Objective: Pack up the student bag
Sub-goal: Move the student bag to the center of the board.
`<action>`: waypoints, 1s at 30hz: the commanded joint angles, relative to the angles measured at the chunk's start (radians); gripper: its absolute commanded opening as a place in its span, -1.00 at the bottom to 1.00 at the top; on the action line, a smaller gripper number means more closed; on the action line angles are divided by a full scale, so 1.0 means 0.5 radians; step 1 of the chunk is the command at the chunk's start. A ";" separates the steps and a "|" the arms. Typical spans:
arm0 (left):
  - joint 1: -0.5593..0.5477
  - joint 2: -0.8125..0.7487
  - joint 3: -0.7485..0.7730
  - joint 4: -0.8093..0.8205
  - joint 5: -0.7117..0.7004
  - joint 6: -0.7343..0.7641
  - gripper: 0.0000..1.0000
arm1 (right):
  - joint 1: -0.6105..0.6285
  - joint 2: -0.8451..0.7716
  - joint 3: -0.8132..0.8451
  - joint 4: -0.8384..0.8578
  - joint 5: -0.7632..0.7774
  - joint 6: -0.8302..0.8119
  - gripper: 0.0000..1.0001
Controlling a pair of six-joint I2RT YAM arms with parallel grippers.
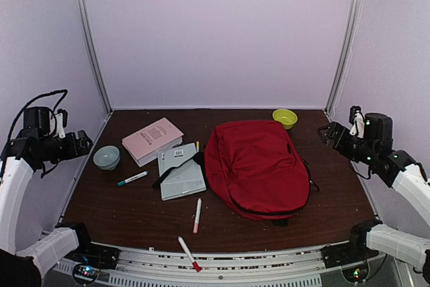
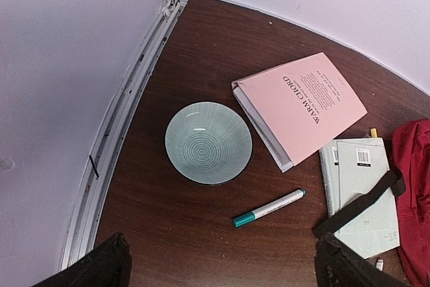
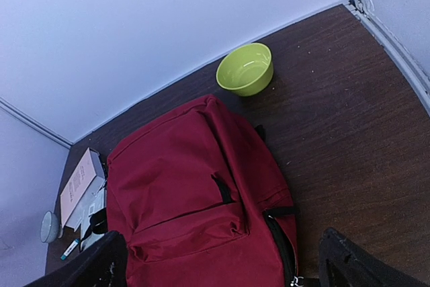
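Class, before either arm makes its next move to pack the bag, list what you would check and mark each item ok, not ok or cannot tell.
1. Left gripper and right gripper open and empty: ok.
2. Red backpack open for loading: not ok, no opening shows.
3. Black strap off the grey book: not ok, it lies across it.
4. Pink book uncovered: ok.
5. Teal marker lying free on the table: ok.

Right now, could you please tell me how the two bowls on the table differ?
The pale teal bowl has fine ringed lines inside; the lime bowl is plain. The teal bowl sits left, by the pink book; the lime bowl sits back right, behind the red backpack. Both stand upright and empty.
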 commanded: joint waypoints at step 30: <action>-0.447 0.204 -0.010 0.065 0.036 -0.008 0.82 | 0.429 1.094 0.534 -0.727 0.468 -0.198 0.89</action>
